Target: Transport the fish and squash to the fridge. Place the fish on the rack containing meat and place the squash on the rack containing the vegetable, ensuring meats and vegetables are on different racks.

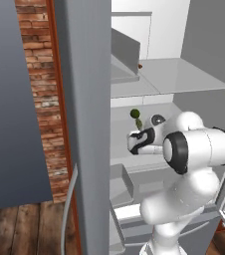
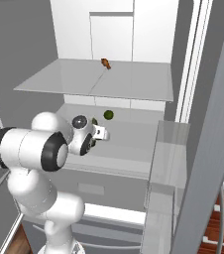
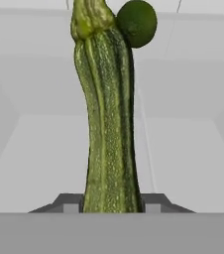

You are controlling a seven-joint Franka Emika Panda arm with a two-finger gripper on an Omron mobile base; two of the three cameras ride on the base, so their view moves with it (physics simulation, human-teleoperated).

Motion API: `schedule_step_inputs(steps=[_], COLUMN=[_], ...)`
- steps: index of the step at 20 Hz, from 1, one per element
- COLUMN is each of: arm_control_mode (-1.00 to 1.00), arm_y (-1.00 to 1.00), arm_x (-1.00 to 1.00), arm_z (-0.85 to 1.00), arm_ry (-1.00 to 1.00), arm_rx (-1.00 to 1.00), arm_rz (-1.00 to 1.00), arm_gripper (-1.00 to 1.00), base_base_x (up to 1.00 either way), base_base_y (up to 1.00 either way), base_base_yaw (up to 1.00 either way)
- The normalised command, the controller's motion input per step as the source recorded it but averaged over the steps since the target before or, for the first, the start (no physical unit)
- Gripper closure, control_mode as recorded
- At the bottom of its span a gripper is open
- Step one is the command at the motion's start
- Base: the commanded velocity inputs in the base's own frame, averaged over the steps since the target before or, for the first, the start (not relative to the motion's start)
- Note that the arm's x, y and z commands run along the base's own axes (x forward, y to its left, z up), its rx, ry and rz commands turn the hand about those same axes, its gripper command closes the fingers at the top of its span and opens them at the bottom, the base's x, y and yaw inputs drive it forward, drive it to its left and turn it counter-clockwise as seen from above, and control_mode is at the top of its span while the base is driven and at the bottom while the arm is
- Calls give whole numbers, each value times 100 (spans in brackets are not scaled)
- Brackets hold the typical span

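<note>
fridge: we're parked right in front of the fridge (image 2: 203, 124), door open, white inside. It sits all around the end effector, which is reaching into the middle level.

upper shelf: the upper shelf (image 2: 134, 82) is above the end effector. A small reddish-brown bit lies near its back, and we're guessing that's the fish (image 2: 105, 63). Too tiny to say whether other meat sits beside it.

middle shelf: the middle shelf (image 2: 129, 139) is just below and ahead of the end effector, so this looks like the veggie rack.

squash: the squash (image 3: 106, 114) runs straight out from the end effector, long and bumpy olive green, its stem end far out front. Looks like it's up off the shelf, hard to be sure.

end effector: the end effector (image 3: 111, 201) is clamped on the near end of the squash, fingers pressed to both sides, only partly closed.

vegetable: the vegetable (image 3: 137, 23), a little round green ball, sits past the squash tip, a touch to one side. Looks like touching in the hand view, but could just be overlap.

progress: fish part seems done if that speck is what we think. Squash is at the right rack but not let go, so what's left is setting it down and opening up.
</note>
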Motion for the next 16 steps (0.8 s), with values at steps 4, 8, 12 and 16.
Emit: schedule_step_inputs(steps=[4, 8, 12, 16], arm_control_mode=[-100, -100, -100, -100], arm_y=[0, 0, 0, 0], arm_x=[58, 41, 1, -31], arm_z=[-51, -20, 0, 1], arm_ry=[0, 0, -4, -3], arm_rx=[0, 0, 0, 0], arm_rz=[0, 0, 0, 0], arm_gripper=[-100, -100, -100, -100], base_base_x=[0, 0, 0, 0], base_base_y=[0, 0, 0, 0], base_base_yaw=[0, 0, 0, 0])
